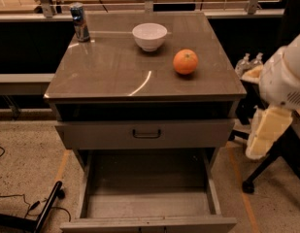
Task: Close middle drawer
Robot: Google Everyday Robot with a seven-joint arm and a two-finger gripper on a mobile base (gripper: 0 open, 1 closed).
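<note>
The middle drawer (147, 191) is pulled far out of the grey cabinet, and its long shallow inside is empty. Its low front panel (148, 224) lies at the bottom edge of the view, with the handle barely showing. Above it, the taller-fronted top drawer (144, 134) with the bigger dark handle stands slightly out. My arm's white and cream links (280, 96) hang at the right, beside the cabinet and apart from it. My gripper is in view.
On the cabinet top (110, 72) stand a white bowl (149, 36), an orange (185, 62) and a can (80, 21). A chair base (271, 174) and bottles (249, 62) are at the right. A black bar (45, 210) and cables lie on the floor at the left.
</note>
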